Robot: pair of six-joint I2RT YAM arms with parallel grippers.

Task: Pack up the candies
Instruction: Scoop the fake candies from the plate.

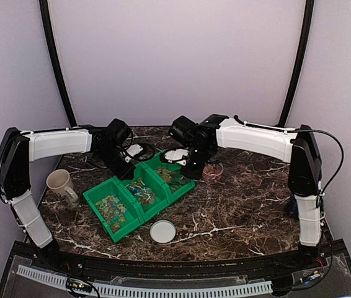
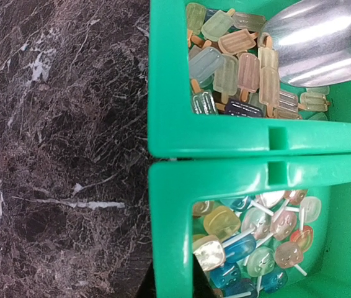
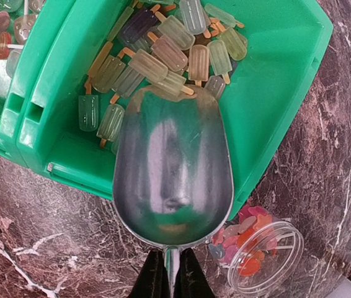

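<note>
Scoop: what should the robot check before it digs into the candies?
1. Scoop held firmly: ok, the right gripper is shut on its handle.
2. Scoop empty: ok, nothing lies in its bowl.
3. Scoop lip at the candies: ok, it sits at the edge of the pile in the bin.
4. Jar open: ok, its lid lies well apart from it.
5. Left gripper out of the scoop's way: ok, its fingers are well apart from the scoop.
</note>
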